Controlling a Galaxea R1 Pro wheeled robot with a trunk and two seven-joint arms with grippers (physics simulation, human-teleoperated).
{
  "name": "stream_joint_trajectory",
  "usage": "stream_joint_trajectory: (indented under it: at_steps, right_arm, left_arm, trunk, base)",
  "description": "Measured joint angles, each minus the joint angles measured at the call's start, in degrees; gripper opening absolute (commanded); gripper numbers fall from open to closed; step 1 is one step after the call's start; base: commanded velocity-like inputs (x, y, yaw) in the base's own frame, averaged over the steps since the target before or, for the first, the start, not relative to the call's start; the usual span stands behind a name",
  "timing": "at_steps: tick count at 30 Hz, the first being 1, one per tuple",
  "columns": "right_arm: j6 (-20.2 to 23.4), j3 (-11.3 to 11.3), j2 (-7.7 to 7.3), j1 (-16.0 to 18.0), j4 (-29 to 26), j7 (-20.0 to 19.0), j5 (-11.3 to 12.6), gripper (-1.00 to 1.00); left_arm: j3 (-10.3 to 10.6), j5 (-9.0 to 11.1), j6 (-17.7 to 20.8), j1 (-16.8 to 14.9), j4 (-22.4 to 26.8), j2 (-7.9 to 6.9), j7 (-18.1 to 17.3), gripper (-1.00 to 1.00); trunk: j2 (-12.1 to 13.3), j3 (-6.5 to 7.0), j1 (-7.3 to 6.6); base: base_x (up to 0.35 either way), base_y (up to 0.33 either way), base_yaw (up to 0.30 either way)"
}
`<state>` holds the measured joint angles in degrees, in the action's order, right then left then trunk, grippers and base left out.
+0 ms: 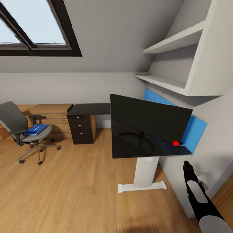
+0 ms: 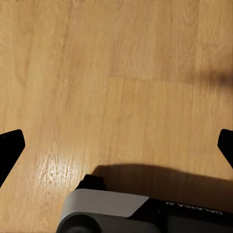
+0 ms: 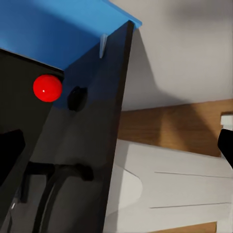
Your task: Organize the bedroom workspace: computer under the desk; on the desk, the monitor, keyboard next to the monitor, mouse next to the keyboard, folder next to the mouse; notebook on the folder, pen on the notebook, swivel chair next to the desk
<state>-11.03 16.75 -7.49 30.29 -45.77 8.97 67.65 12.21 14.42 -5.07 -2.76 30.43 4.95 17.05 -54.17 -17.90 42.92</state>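
Note:
The big black monitor [image 1: 147,124] with a red ball by it stands on the black desk [image 1: 92,109], which rests on a white pedestal leg [image 1: 144,171]. Far left, the grey swivel chair [image 1: 14,124] stands apart from the desk with the blue folder [image 1: 36,129] on its seat. My right gripper [image 1: 187,166] hangs low beside the desk's right end, open. In its wrist view the right gripper [image 3: 119,150] faces the desk edge [image 3: 104,145], the red ball [image 3: 47,88] and a small dark oval [image 3: 76,97], perhaps the mouse. My left gripper [image 2: 116,145] is open over bare floor.
A blue panel [image 1: 195,131] lines the wall behind the monitor. White shelves [image 1: 174,42] overhang the desk's right end. Black drawers [image 1: 81,128] sit under the desk's left part, next to a low oak unit [image 1: 48,115]. Wood floor [image 1: 81,187] stretches between chair and desk.

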Motion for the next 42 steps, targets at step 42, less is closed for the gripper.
stream_joint_trajectory:
  at_steps: [42]
  right_arm:
    - [12.3,3.4,-2.71,0.0,-1.6,-0.9,12.7,1.00]
  left_arm:
    - [0.2,-0.2,-5.7,0.0,-0.5,0.20,0.0,1.00]
  trunk:
    - [7.6,3.42,-4.20]
  base:
    - [0.054,-0.026,0.000]
